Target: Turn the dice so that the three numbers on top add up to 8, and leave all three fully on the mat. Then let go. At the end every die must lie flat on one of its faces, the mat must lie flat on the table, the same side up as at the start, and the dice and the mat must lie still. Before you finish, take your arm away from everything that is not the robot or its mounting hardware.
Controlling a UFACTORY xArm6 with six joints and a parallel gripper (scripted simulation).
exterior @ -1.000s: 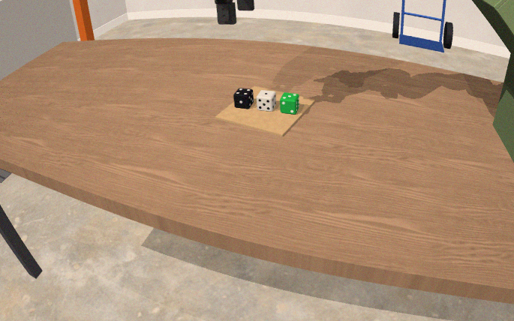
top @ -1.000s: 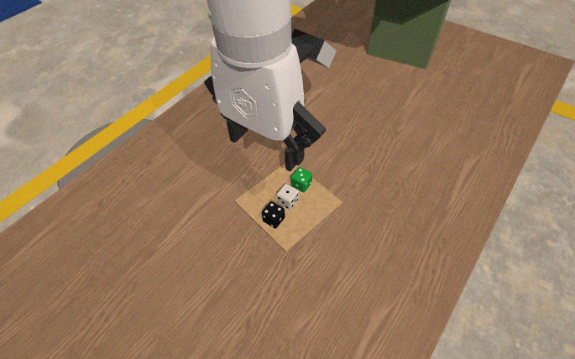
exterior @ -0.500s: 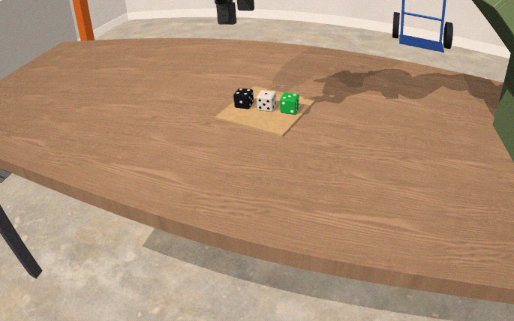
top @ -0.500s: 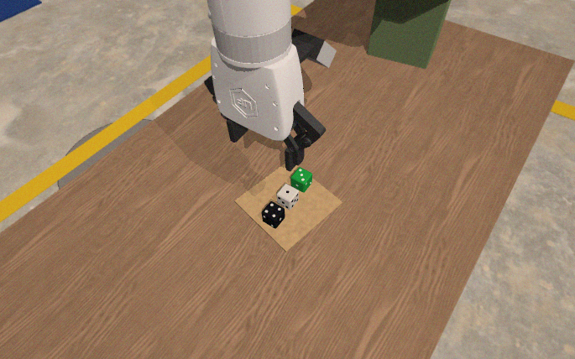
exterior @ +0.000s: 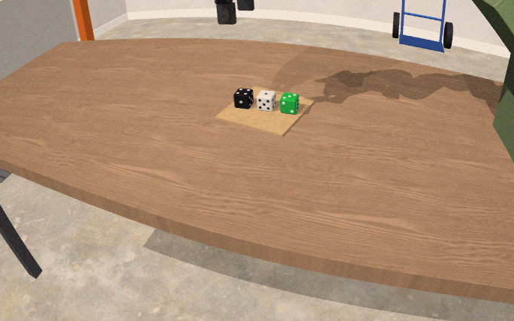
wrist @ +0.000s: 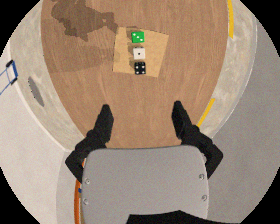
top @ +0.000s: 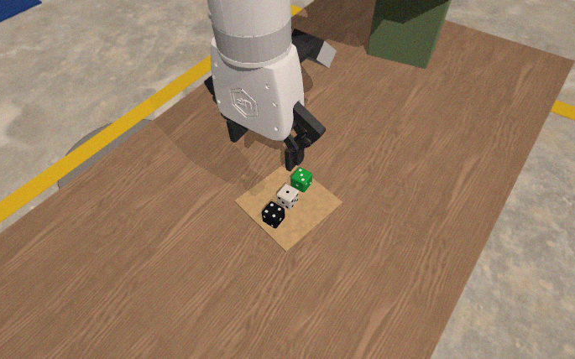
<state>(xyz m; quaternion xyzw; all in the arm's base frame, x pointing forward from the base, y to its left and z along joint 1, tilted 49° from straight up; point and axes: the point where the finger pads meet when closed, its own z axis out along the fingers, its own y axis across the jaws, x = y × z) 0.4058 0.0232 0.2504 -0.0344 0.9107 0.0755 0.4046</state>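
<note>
Tan mat [top: 311,214] lies near the middle of the table [top: 146,267], with black die [top: 273,214], white die [top: 287,195] and green die [top: 301,179] in a row. The gripper [wrist: 143,120] hangs high, wide open, holding nothing; black die is nearest.
</note>
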